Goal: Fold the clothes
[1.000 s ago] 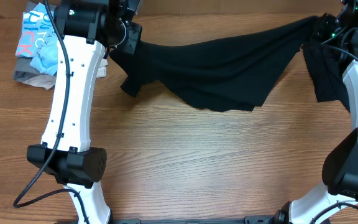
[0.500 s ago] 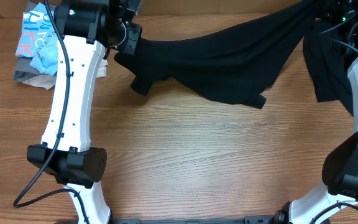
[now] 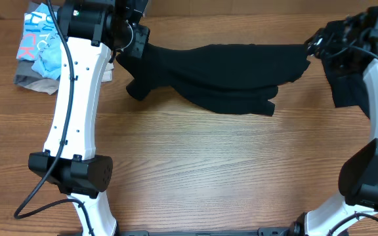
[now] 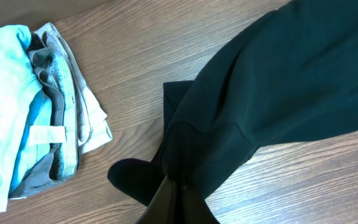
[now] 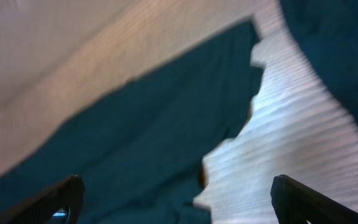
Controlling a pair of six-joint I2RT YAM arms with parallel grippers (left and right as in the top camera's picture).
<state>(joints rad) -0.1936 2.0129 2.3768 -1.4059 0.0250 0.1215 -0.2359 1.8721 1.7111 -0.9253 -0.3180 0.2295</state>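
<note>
A black garment [image 3: 222,72] lies in loose folds across the far side of the table. Its left end is pinched in my left gripper [image 3: 131,47], which is shut on the fabric [image 4: 260,93]; the two fingers [image 4: 179,202] press together on a bunched corner. My right gripper [image 3: 315,44] hovers just beyond the garment's right end, its jaws wide apart with nothing between them. In the right wrist view my right gripper [image 5: 179,205] looks down on the dark cloth [image 5: 135,143] and bare wood. A second black garment [image 3: 346,85] lies at the far right, partly under the right arm.
A pile of light blue and grey clothes [image 3: 38,46] sits at the far left corner, close to the left gripper [image 4: 30,106]. The left arm's white link [image 3: 77,98] stretches over the left side of the wooden table [image 3: 209,170].
My right gripper has opened and let go of the garment's right end. The stretched, lifted cloth has dropped and settled on the table. The left gripper has kept its hold.
</note>
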